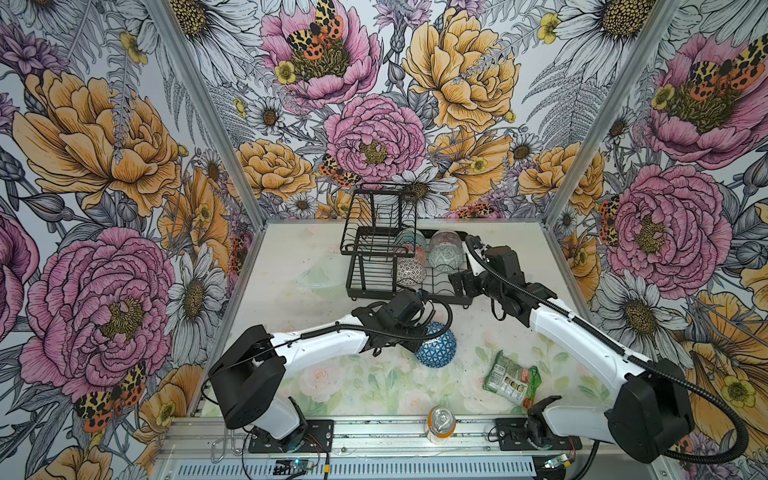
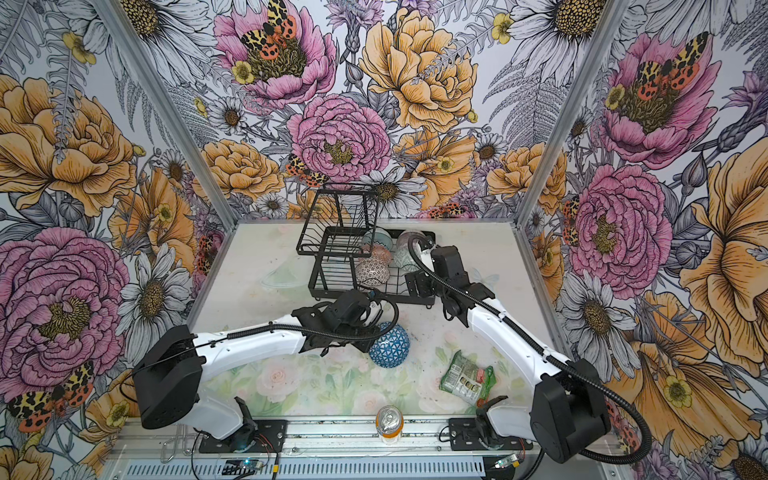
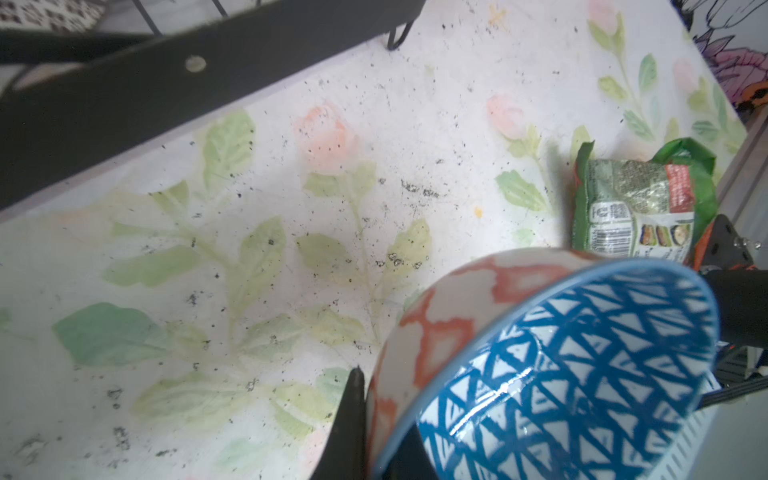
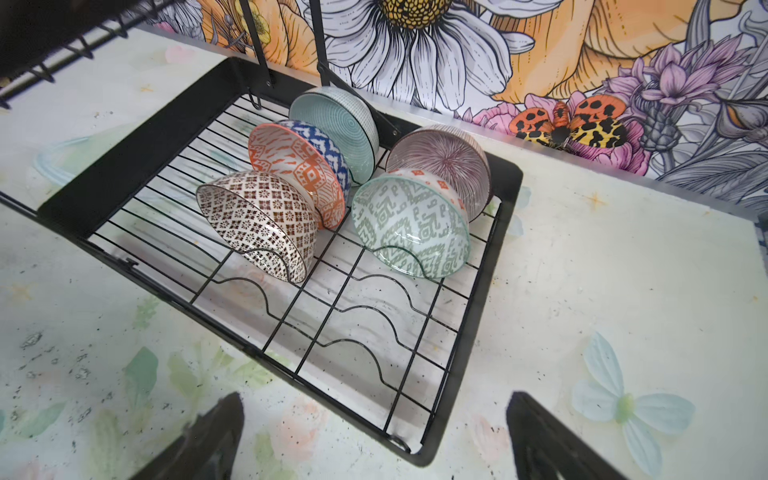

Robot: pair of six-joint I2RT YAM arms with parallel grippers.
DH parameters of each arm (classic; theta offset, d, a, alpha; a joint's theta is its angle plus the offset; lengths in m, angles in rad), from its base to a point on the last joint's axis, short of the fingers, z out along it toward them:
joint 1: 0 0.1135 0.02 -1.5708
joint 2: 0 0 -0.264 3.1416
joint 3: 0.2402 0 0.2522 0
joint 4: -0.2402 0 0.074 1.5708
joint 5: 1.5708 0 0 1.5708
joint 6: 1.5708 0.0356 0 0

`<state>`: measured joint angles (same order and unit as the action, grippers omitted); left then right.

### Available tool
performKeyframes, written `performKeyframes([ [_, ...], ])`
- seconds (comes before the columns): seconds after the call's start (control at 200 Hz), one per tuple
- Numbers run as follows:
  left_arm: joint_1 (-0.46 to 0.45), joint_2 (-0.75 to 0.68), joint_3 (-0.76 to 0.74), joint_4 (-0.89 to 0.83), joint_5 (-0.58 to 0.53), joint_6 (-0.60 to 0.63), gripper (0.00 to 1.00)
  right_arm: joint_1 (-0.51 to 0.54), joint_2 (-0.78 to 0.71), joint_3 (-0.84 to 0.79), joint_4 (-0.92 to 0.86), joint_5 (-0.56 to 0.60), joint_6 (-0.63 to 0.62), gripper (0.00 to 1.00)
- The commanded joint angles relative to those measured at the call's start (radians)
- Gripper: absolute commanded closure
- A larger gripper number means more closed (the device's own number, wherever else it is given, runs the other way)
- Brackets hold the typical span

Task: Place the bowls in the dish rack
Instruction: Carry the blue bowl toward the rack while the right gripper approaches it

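Item: blue bowl (image 1: 436, 347), tilted, rim pinched in your closed left gripper (image 3: 380, 436). Rack (image 4: 137, 158): near, at 12 o'clock from the bowl in both top views; front slots free. Right gripper (image 4: 374, 415): jaws wide, empty, at the rack's near edge.

Both top views: high over the near side of the table (image 1: 291, 245), tilted down toward the back wall (image 1: 374, 124), far off, wide, near-identical framing, whole workspace in both. Left wrist view: very close, low over the tabletop, looking slantwise across it; blue-triangle bowl (image 3: 561, 374) fills much of the frame up close, snack packet (image 3: 631, 208) beyond. Right wrist view: slightly farther back, looking down at a slant into the dish rack (image 4: 137, 162) lower tier, back wall behind, right gripper (image 4: 374, 440) fingertips at frame edge. Top views share bowl and packet with left wrist, rack interior with right wrist.
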<state>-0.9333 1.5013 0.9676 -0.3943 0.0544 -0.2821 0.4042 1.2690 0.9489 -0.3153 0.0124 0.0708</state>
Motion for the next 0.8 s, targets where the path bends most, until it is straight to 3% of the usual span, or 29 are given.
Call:
performKeyframes([
  [0.0,0.022,-0.074,-0.017,0.083,-0.089,0.045,1.0,-0.007,-0.072,-0.015,0.004,-0.051,0.025,0.0],
  [0.305,0.063,-0.182,-0.02,0.274,-0.306,0.062,1.0,0.016,-0.262,-0.065,0.065,-0.188,0.044,0.0],
  [0.555,0.09,-0.182,-0.015,0.372,-0.363,0.003,1.0,0.063,-0.401,-0.146,0.201,-0.256,0.089,0.0],
  [0.796,0.087,-0.166,-0.005,0.454,-0.381,-0.034,1.0,0.115,-0.357,-0.16,0.266,-0.251,0.142,0.01],
])
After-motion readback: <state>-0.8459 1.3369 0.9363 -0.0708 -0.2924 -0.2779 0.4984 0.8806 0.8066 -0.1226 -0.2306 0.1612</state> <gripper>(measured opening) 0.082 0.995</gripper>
